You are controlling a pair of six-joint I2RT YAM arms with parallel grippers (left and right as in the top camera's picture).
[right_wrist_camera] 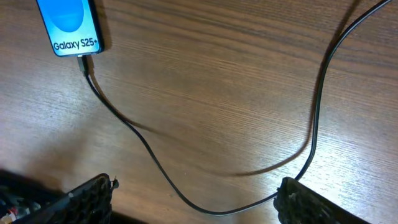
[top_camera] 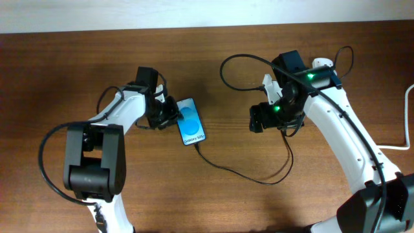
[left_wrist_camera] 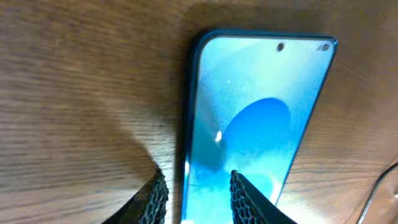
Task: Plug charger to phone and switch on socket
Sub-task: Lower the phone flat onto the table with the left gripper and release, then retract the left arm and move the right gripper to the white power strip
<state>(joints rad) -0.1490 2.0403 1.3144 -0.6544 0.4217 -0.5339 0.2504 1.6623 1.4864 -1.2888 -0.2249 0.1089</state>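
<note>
The phone (top_camera: pixel 191 131) lies flat on the table with its blue screen up; it also shows in the left wrist view (left_wrist_camera: pixel 261 118) and the right wrist view (right_wrist_camera: pixel 68 25). The charger's black cable (top_camera: pixel 246 173) has its plug in the phone's bottom end (right_wrist_camera: pixel 84 61). It loops right and up to a white adapter (top_camera: pixel 270 86). The socket is mostly hidden under my right arm; only a white end (top_camera: pixel 321 64) shows. My left gripper (top_camera: pixel 172 111) (left_wrist_camera: pixel 198 186) is open and straddles the phone's left edge. My right gripper (top_camera: pixel 255 121) (right_wrist_camera: pixel 196 186) is wide open above the cable (right_wrist_camera: pixel 149 146).
A thick white cord (top_camera: pixel 407 116) runs along the table's right edge. The right arm's own cable makes a high loop (top_camera: pixel 226 65) left of it. The table (top_camera: pixel 65 71) is dark brown wood, with a pale wall behind its far edge.
</note>
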